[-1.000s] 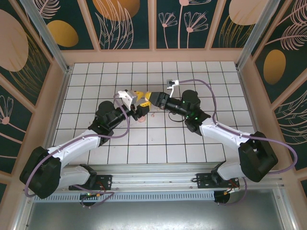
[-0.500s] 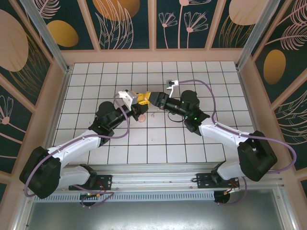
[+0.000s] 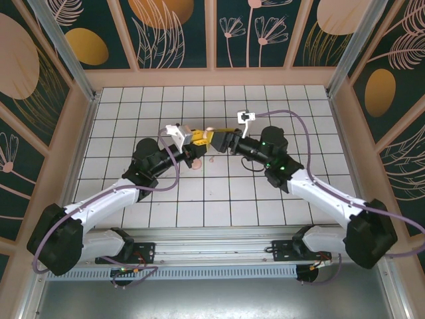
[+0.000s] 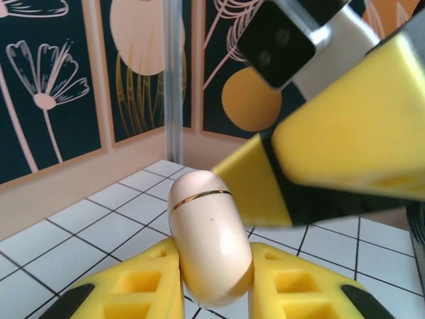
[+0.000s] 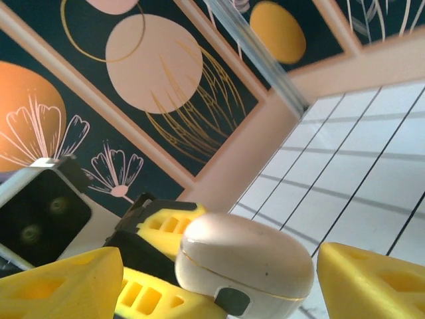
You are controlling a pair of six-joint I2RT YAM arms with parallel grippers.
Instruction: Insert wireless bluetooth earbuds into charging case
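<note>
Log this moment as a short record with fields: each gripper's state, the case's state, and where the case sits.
left gripper: fingers shut on the charging case
right gripper: fingers open, one on each side of the case, gaps showing
case lid: closed, seam line visible
case position: held up off the tiled table, between the two grippers

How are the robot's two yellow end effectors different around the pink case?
The left end effector is shut tight on the charging case; the right end effector is open, its fingers spread wider than the case. The left end effector carries the case; the right end effector only surrounds it. Both have yellow fingers.
</note>
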